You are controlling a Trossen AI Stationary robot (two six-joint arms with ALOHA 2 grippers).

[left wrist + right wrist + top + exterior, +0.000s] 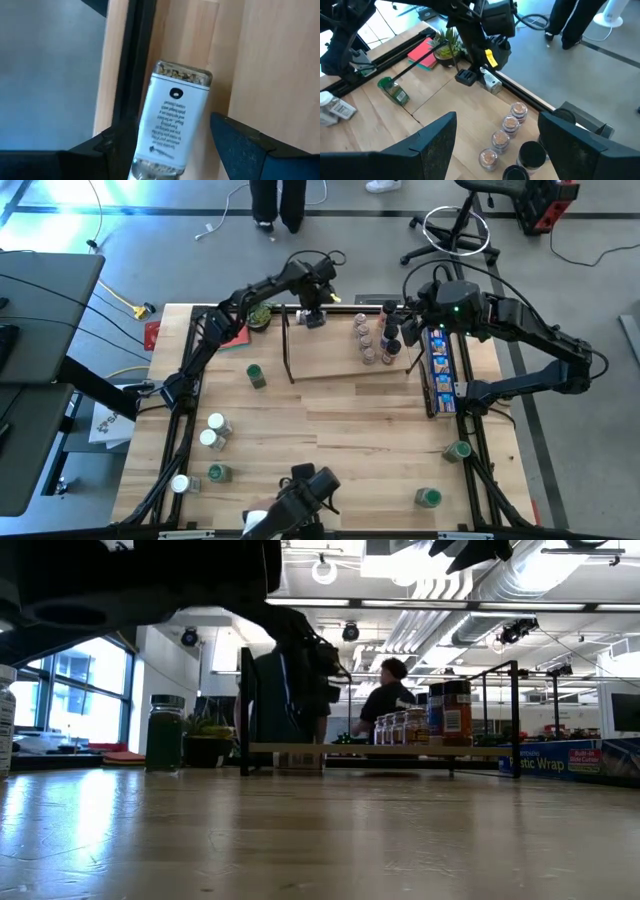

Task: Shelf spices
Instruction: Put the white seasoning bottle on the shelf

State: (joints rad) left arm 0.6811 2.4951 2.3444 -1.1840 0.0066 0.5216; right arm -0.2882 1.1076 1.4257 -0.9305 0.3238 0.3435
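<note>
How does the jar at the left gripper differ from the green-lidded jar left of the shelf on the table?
The jar at the left gripper has a white label and clear base, sits at the shelf's back edge and lies tilted between the left gripper's fingers. The green-lidded jar has greenish contents, stands free on the table off the shelf, and nothing holds it. Both are small spice jars.

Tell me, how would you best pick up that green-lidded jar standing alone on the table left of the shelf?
From straight above, I'd guess. The green-lidded jar stands upright with bare table all round, so fingers could close across its round sides just under the lid.
</note>
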